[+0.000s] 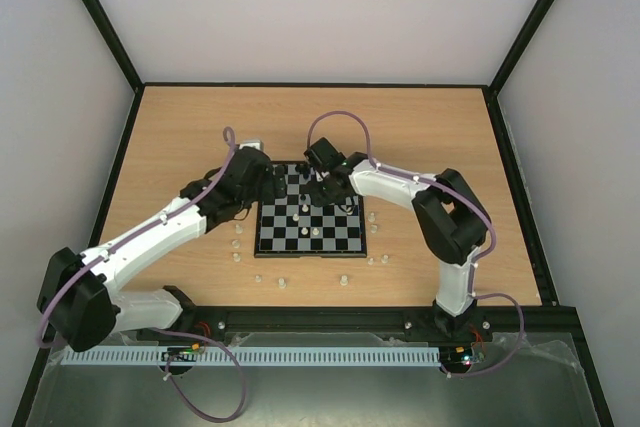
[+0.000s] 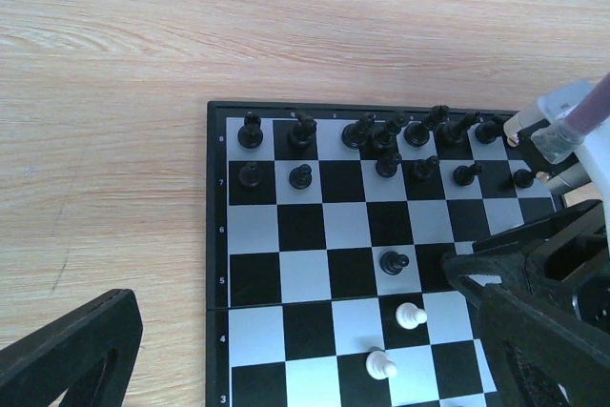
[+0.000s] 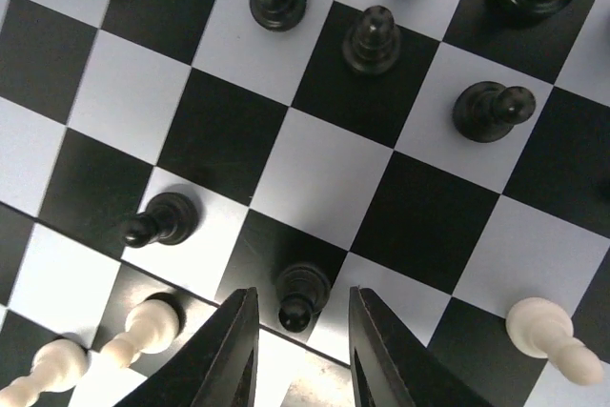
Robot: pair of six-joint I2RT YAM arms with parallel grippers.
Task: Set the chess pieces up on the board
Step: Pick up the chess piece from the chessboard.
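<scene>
The board (image 1: 310, 239) lies about mid-way across the wooden table (image 1: 430, 127), its black rim square to the table's edges.

The left arm (image 1: 150, 237) stretches low from the near left corner toward the board's far left corner, forearm close to flat. The right arm (image 1: 450, 217) stands up to the right of the board, folds at a high elbow and reaches back over the board's far half, with the wrist pointing nearly straight down.

The left gripper (image 2: 291, 285) hangs over the board's left side. One finger is off the board's left edge and the other is above the board. They are spread wide, with nothing in them. The right gripper (image 3: 302, 297) is low over the middle of the board, its fingers (image 3: 233, 359) drawn partly in. One black pawn (image 3: 303, 281) stands upright between them. From where I look there is a sliver of gap on each side, so they flank it and do not seem to pinch it.

Black pieces (image 2: 358, 131) crowd the two rows along the board's far edge, a few leaning. Two white pawns (image 2: 410, 315) stand near the board's centre. More white pieces (image 1: 282, 282) sit loose on the table, just off the board's left, near and right edges.
</scene>
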